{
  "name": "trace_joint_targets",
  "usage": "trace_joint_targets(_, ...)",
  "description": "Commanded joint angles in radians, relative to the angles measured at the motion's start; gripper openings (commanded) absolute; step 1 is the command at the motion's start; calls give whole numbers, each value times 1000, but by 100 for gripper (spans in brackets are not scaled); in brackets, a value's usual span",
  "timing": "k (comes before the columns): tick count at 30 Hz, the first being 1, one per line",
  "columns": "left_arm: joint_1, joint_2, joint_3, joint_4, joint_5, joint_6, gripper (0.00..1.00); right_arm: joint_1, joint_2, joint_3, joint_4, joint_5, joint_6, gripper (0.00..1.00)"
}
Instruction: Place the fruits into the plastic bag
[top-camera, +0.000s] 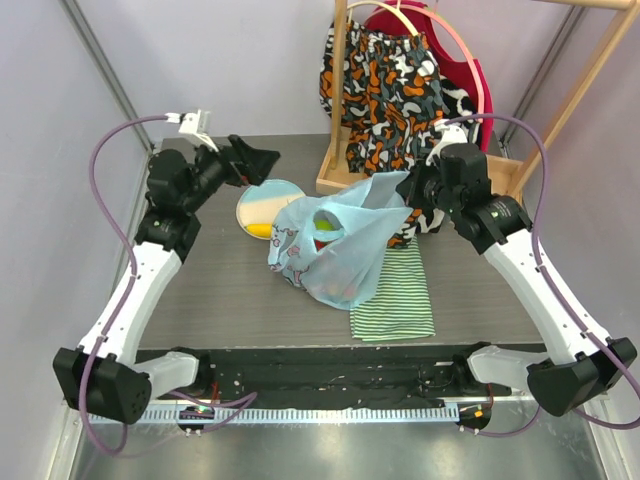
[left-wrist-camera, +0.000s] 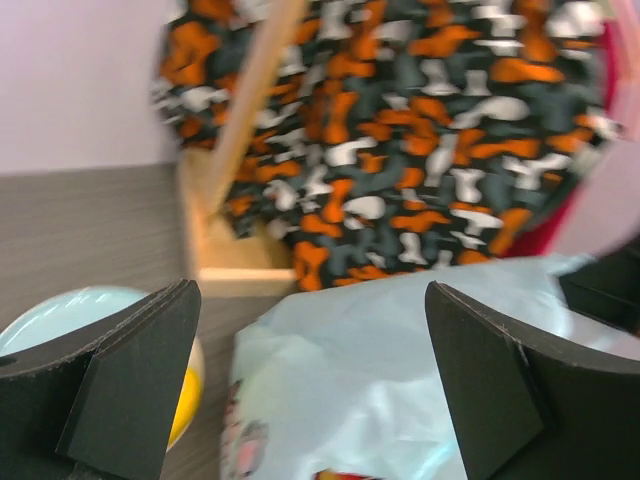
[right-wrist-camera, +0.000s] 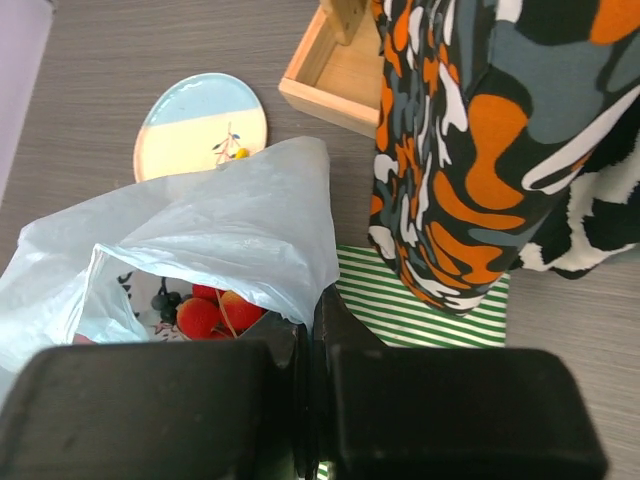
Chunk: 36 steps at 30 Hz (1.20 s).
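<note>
Bag (top-camera: 335, 255): thin pale-blue film, mid-desk (top-camera: 215, 300), between the plate (top-camera: 275, 195) and the striped cloth (top-camera: 395, 300). It is limp, light and slippery, and likely to collapse unless its rim is held up.
Contents: strawberries (right-wrist-camera: 212, 314) and grapes (right-wrist-camera: 163, 298) lie inside. The green patch at the mouth is probably the apple (top-camera: 325, 226).
Banana (top-camera: 258, 230): on the plate's near edge, outside the bag. It is firm, curved and bruisable, so take it across the middle.
Right end effector (right-wrist-camera: 312, 335): fingers pressed together, pinching the bag's rim and holding the mouth open.
Left end effector (left-wrist-camera: 310, 300): spread wide, holding nothing, above the plate.
Writing: cartoon print on the bag, lettering too small to read. The plate bears a leaf sketch and no brand.
</note>
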Motion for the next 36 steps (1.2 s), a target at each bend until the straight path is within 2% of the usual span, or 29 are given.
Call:
trace_joint_targets(1, 103, 64, -24, -126, -90, -37, 100, 0, -8, 21, 27, 67, -30, 1)
trace_joint_targets(4, 169, 136, -51, -157, -101, -43, 100, 0, -6, 15, 28, 89, -36, 1)
trace_joint_targets(7, 186, 233, -31, -231, -155, 5, 100, 1, -9, 21, 28, 107, -50, 1)
trace_joint_targets(9, 186, 332, 7, -266, -152, 99, 99, 0, -8, 24, 28, 119, -58, 1)
trace_joint_targets(12, 169, 450, 114, -404, -74, 272, 93, -2, -3, 29, 27, 125, -67, 1)
trace_joint_targets(13, 157, 528, 186, -508, -58, 327, 92, -3, -2, 27, 28, 124, -70, 1)
trace_joint_targets(14, 145, 559, 218, -560, -66, 449, 91, -3, -3, 27, 28, 122, -72, 1)
trace_joint_targets(16, 106, 618, 263, -633, -79, 551, 91, -5, -3, 26, 28, 125, -78, 1)
trace_joint_targets(18, 97, 639, 274, -639, -69, 616, 91, -8, -2, 24, 30, 121, -82, 1)
trace_joint_targets(24, 88, 672, 274, -624, 20, 732, 91, -10, 2, 24, 30, 116, -81, 1)
trace_joint_targets(29, 71, 741, 315, -708, 52, 802, 91, -10, -2, 21, 31, 113, -70, 1)
trace_joint_targets(36, 40, 793, 341, -723, 14, 823, 87, -10, 3, 20, 31, 113, -69, 1)
